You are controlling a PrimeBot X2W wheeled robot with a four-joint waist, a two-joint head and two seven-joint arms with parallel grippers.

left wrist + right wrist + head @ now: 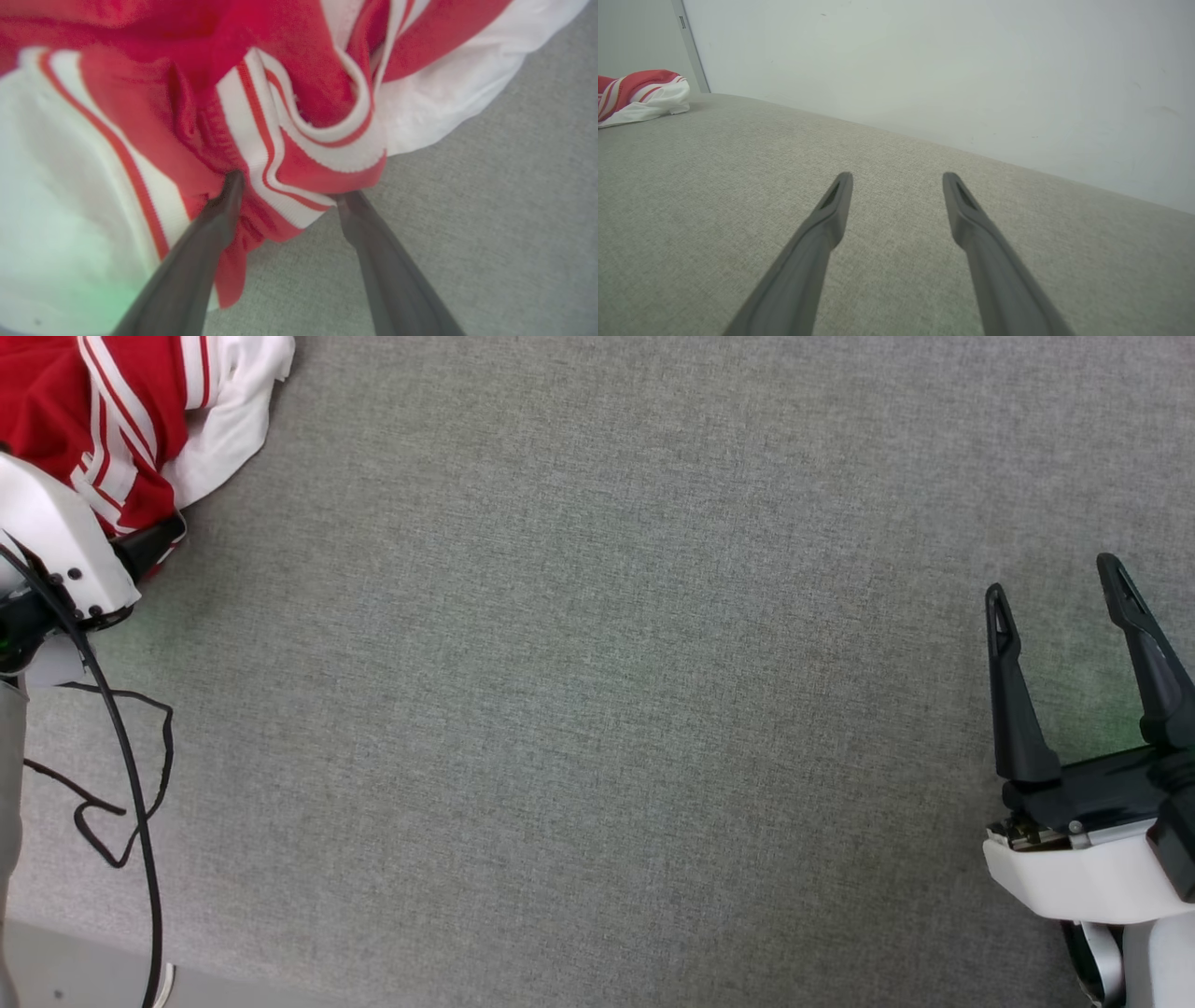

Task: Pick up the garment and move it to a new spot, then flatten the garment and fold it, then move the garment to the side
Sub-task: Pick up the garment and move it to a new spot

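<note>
The garment [56,392] lies crumpled at the far left corner of the grey fabric surface [597,691], red with white sleeves and striped trim; its lettering is hidden. My left gripper [159,537] reaches into its near edge, with most of the fingers hidden by the white wrist. In the left wrist view the left gripper [285,186] is open, its two tips pushed against a striped fold of the garment [299,93] that sits between them. My right gripper [1053,579] stands open at the right, empty; its right wrist view also shows the right gripper [897,179] and the distant garment [640,95].
A loose black cable [131,784] loops over the surface near the left edge. The surface's front edge [93,947] runs along the lower left. A pale wall [924,70] borders the far side of the surface.
</note>
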